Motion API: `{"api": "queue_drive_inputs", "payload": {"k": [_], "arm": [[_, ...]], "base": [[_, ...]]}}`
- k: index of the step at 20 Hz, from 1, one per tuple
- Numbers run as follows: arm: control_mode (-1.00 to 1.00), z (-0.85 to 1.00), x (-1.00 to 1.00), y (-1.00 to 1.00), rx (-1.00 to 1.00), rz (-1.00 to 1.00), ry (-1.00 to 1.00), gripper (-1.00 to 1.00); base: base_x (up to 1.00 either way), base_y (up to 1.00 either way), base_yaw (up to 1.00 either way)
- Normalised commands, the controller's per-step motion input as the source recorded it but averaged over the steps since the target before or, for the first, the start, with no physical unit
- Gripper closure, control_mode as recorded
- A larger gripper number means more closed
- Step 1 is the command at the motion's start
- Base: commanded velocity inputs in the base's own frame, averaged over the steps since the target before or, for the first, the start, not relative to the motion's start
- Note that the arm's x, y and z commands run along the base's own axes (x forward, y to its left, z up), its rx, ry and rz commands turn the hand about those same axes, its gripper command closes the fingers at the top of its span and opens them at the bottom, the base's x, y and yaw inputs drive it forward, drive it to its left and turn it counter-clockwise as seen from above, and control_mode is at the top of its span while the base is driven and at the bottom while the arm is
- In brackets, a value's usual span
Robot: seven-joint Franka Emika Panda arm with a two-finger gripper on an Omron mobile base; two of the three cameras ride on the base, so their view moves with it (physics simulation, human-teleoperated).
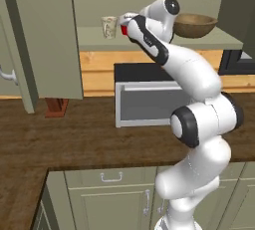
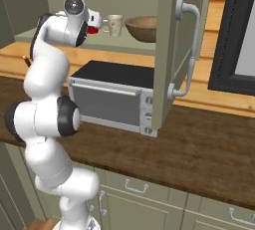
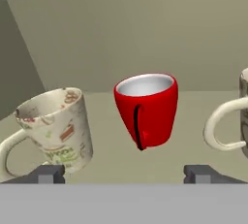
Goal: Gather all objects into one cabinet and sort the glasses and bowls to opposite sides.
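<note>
Inside the open cabinet (image 2: 169,50), the fingers (image 3: 47,173) stood spread wide apart and held nothing, one tip at each lower corner of the hand view. Between and just beyond them, the red cup (image 3: 146,109) sat on the cabinet shelf (image 3: 193,102), white inside, a dark vertical mark on its side. A patterned cream mug (image 3: 58,128) stood to one side of it in that view, tilted with the frame, its handle turned outward. A second cream mug (image 3: 227,121) showed at the opposite edge, handle toward the cup. From the base views, the gripper (image 1: 124,27) hung at the shelf, a mug beside it, the wooden bowl (image 1: 195,25) farther right. Below, a toaster oven (image 2: 117,97) sat on the brown bench (image 2: 199,149).
</note>
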Motion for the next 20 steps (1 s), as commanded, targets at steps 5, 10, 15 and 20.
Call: {"api": "queue_drive_inputs", "payload": {"k": [5, 10, 15, 20], "arm": [[-1.00, 0.03, -1.00, 0.00, 0.00, 0.00, -0.10, -1.00], [-1.00, 0.00, -1.00, -0.01, 0.00, -0.01, -0.08, -1.00], [-1.00, 0.00, -1.00, -0.21, 0.00, -0.08, -0.07, -1.00], [-1.00, 0.00, -0.99, -0.37, 0.00, -0.29, -0.07, -1.00]], "base": [[0.00, 0.00, 0.00], [0.00, 0.00, 0.00], [0.00, 0.00, 0.00], [0.00, 0.00, 0.00]]}}
